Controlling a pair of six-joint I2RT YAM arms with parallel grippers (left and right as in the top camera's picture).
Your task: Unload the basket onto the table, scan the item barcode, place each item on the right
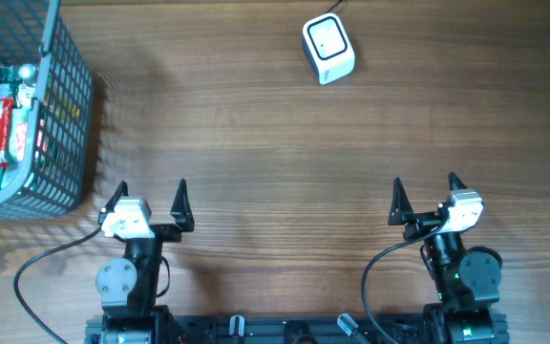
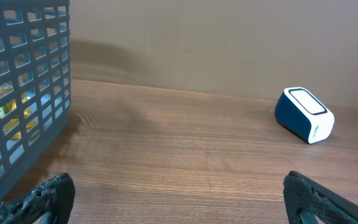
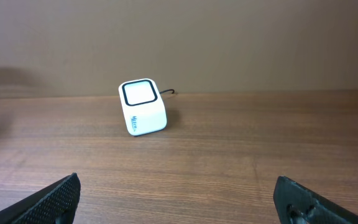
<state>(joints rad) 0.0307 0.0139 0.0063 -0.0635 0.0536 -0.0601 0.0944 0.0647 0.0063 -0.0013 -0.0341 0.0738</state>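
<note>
A white barcode scanner (image 1: pixel 327 49) with a dark window stands at the far middle of the wooden table; it also shows in the left wrist view (image 2: pixel 304 114) and the right wrist view (image 3: pixel 142 106). Packaged items (image 1: pixel 3 122) lie inside a grey wire basket (image 1: pixel 63 124) at the far left; one is red, white and green, and coloured packs show through the mesh (image 2: pixel 8 102). My left gripper (image 1: pixel 150 199) is open near the front edge, with nothing between its fingers. My right gripper (image 1: pixel 426 194) is open at the front right, also with nothing in it.
A thin cable (image 3: pixel 168 92) leaves the scanner's back. The basket's mesh wall (image 2: pixel 27 99) stands close on the left of my left gripper. Black cables (image 1: pixel 36 277) loop by both arm bases at the table's front edge.
</note>
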